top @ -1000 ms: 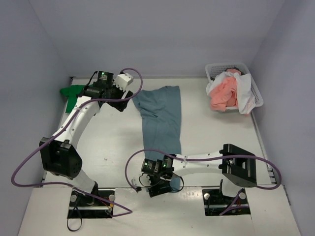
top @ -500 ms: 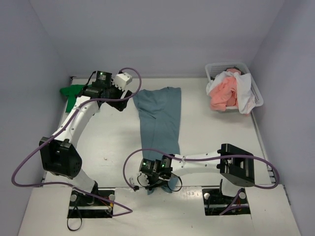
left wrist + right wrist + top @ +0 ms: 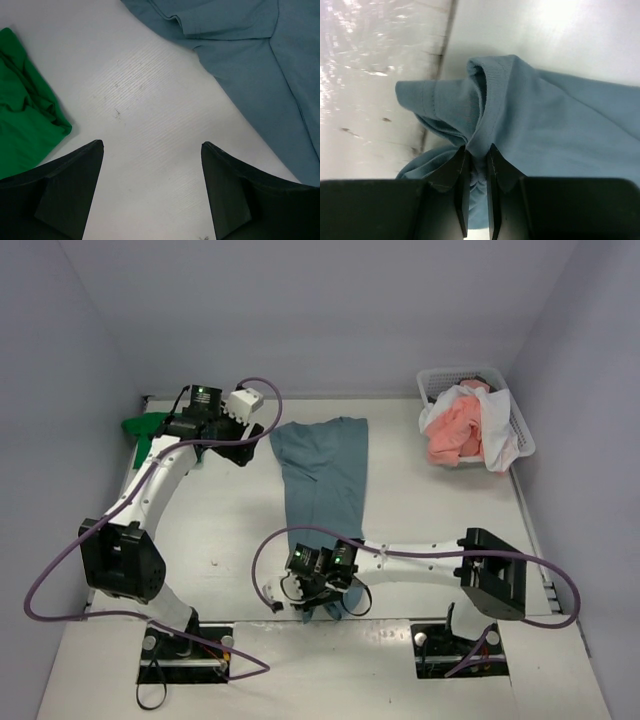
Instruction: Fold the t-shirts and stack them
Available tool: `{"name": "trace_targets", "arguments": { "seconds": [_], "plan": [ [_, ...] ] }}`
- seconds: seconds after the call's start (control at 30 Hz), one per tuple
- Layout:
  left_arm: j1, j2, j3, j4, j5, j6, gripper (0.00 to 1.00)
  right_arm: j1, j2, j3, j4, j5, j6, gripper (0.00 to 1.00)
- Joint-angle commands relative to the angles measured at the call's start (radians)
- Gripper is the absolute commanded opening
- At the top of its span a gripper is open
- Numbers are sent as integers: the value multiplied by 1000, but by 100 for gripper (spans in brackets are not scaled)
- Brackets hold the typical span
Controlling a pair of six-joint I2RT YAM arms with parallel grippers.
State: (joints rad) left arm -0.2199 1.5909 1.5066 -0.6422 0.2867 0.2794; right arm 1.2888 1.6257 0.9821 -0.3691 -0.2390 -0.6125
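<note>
One blue tee (image 3: 325,480) pinched by R tool (image 3: 476,152); L tool (image 3: 151,145) agape.

- White surface (image 3: 440,510), faintly scuffed.
- Blue-grey t-shirt (image 3: 325,480) lies lengthwise down its middle, near end bunched.
- Green t-shirt (image 3: 143,430) lies crumpled at the far left corner.
- White mesh basket (image 3: 448,374) stands at the far right corner.

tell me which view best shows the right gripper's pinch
Right wrist: the right gripper is shut on a fold of the blue t-shirt. Top external hides the pinch under the wrist; left wrist shows only the shirt's far end.
</note>
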Motion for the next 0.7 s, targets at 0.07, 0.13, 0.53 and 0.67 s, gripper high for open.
{"name": "trace_targets", "arguments": {
  "seconds": [0.07,0.13,0.53,0.67],
  "plan": [
    [11,-45,10,58,20,-9,73,-68,-79,78,-33,18,-73,0],
    [11,-45,10,59,20,-8,73,-91,-82,84,-33,3,-92,0],
    [13,-29,12,64,23,-17,73,-394,-17,223,-37,-101,-243,0],
    [13,-26,10,70,22,-19,73,-466,55,296,-37,-137,-288,0]
  ]
}}
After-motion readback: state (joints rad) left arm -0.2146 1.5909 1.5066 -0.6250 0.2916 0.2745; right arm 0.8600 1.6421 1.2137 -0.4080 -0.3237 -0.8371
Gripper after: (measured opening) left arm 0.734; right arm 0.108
